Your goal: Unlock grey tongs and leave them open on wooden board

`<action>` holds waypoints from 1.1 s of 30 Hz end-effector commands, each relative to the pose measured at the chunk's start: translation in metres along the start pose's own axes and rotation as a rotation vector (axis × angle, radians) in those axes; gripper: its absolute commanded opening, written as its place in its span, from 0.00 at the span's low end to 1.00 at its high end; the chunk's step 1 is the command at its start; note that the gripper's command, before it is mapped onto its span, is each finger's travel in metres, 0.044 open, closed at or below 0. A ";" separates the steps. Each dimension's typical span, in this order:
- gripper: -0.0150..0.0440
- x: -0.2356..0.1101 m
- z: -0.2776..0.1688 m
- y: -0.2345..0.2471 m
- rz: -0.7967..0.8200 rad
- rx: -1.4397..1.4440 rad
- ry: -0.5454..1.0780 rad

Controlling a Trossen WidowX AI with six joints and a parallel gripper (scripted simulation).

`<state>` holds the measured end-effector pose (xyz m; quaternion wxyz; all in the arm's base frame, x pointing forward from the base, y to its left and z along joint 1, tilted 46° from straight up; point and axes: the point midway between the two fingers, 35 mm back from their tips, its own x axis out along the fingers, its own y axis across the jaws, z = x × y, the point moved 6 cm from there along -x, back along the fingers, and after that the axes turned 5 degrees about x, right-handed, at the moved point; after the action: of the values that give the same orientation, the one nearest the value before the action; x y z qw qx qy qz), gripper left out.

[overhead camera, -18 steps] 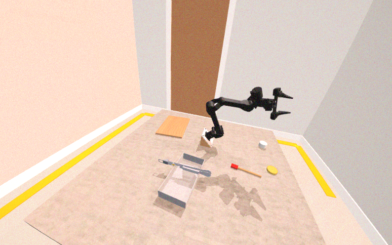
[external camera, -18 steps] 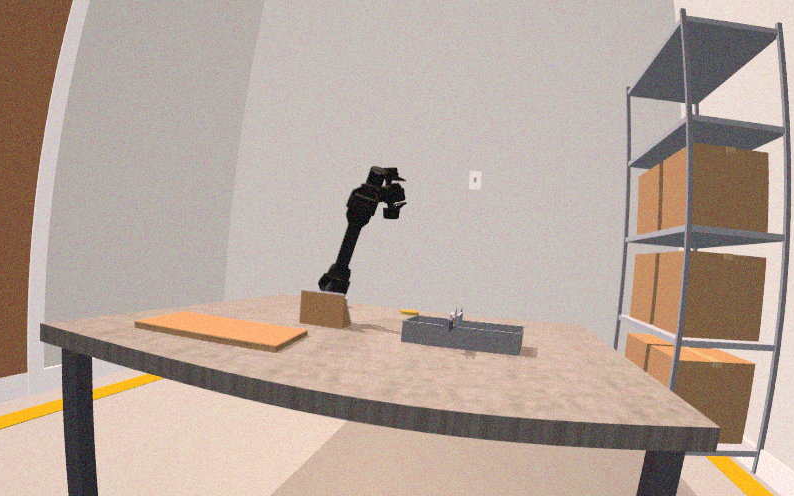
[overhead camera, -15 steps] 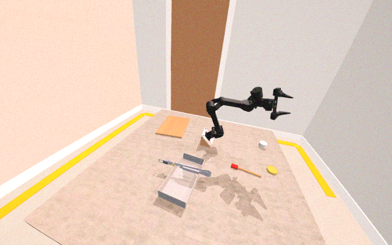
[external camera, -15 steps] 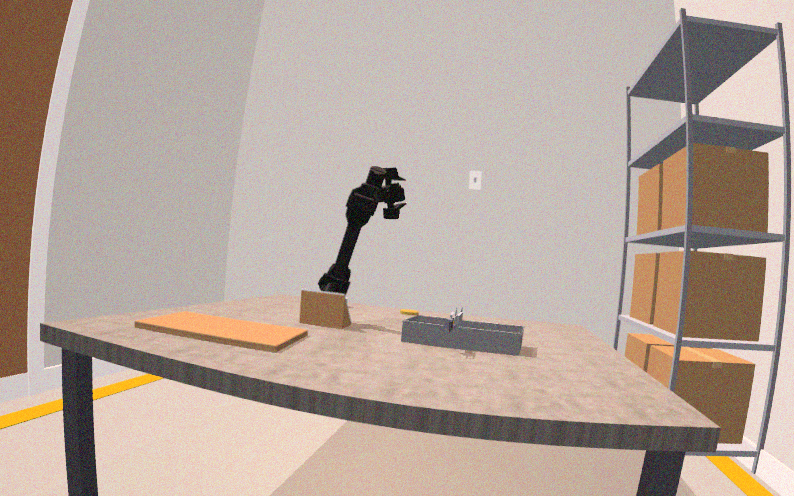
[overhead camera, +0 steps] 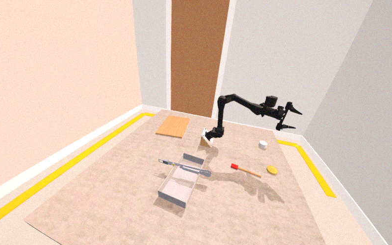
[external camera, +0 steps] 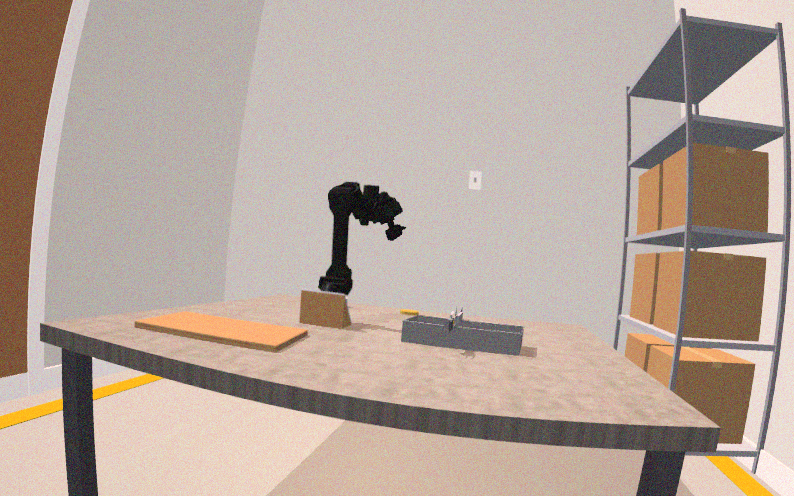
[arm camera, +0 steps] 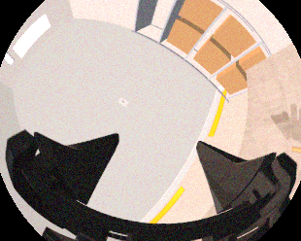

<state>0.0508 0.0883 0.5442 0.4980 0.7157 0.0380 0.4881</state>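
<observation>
Pincer wide apart, high above table

— What lies on the surface to the right of the tin?
— A red-headed spatula, a flat yellow disc just beyond its handle, and a small white cup farther back.
— And off it?
— A grey shelf rack holding cardboard boxes, and yellow floor tape.
</observation>
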 end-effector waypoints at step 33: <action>1.00 0.042 0.207 -0.307 -1.301 -0.533 -0.128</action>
<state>0.3357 0.1479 0.3606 0.8583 0.4276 0.2696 0.0886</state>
